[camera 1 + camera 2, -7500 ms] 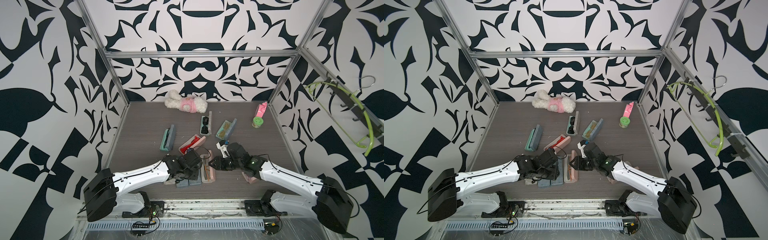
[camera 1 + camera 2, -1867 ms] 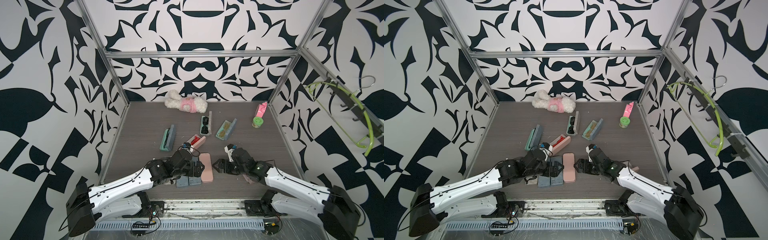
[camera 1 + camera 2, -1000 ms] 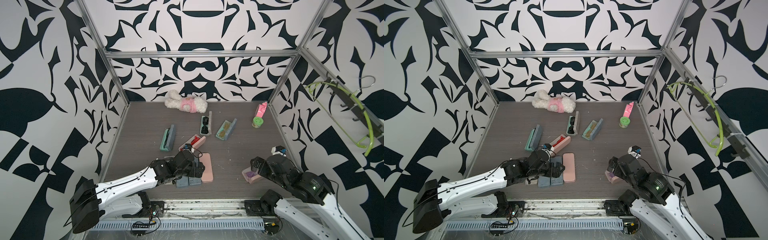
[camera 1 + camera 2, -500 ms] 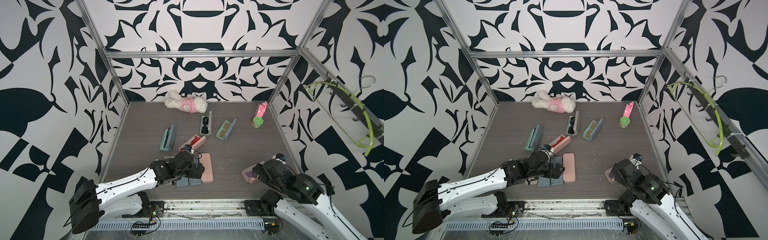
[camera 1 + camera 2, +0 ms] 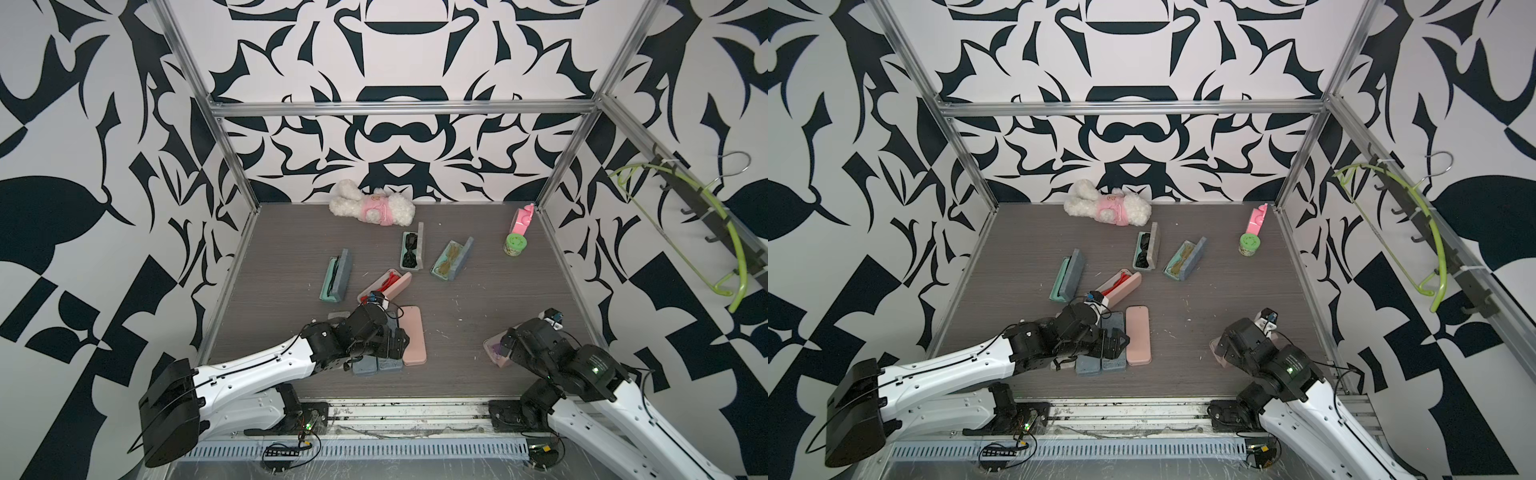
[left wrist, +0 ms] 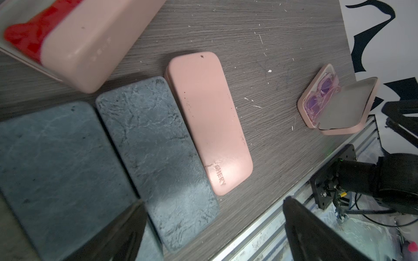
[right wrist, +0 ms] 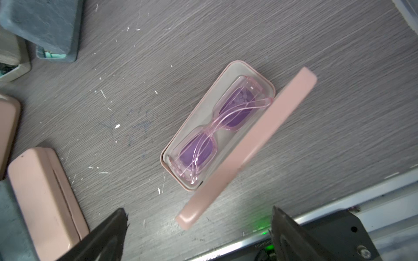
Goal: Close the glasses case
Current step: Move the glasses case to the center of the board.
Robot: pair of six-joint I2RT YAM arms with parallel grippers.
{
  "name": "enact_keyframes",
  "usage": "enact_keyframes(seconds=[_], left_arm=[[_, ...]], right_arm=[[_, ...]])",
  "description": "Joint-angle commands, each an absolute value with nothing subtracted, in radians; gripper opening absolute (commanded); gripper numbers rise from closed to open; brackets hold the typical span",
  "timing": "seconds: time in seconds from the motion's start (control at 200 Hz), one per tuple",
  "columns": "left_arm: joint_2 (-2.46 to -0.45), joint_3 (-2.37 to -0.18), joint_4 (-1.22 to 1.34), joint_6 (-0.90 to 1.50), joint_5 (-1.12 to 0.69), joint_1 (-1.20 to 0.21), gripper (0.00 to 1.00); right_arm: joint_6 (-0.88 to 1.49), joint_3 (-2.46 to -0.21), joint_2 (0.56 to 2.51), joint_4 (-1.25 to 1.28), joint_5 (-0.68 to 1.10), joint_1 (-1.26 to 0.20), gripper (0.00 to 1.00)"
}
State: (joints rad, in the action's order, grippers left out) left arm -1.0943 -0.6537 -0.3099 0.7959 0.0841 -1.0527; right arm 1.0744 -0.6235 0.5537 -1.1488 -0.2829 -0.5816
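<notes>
right end effector (image 7: 199, 211) apart above open pink case (image 7: 203, 126) near front edge (image 7: 339, 192) | left end effector (image 6: 213, 201) apart, empty

At least five open glasses cases (image 5: 452, 259) and three shut cases (image 5: 411, 340), two grey and one pink, are counted around mid frame. One plush toy (image 5: 372, 208), one green-lidded jar (image 5: 514, 244), one pink object (image 5: 523, 217) and one green hanger (image 5: 741, 257) are counted.

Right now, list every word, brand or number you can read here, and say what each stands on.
"SHERY": embossed near one end of the closed pink case.
Faint embossed marks on the lid of the open pink case holding red glasses: too blurred to read.
Nothing else legible in any view.
</notes>
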Motion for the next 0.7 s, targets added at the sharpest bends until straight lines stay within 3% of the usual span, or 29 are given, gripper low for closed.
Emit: enact_keyframes(seconds=[0.0,0.27,0.695], left_arm=[[-1.100,-0.644,-0.299,0.798,0.071,-1.051,0.99],[-1.087,-0.636,-0.306,0.799,0.078,-1.051,1.00],[-1.120,-0.659,-0.316,0.791,0.071,-1.049,1.00]], right_arm=[[1.059,-0.582,0.616,-1.053,-0.157,-0.507,1.00],[0.884,-0.526,0.703,-0.910,0.053,-0.230,0.97],[0.808,-0.524,0.834,-0.804,0.086,-0.170,0.89]])
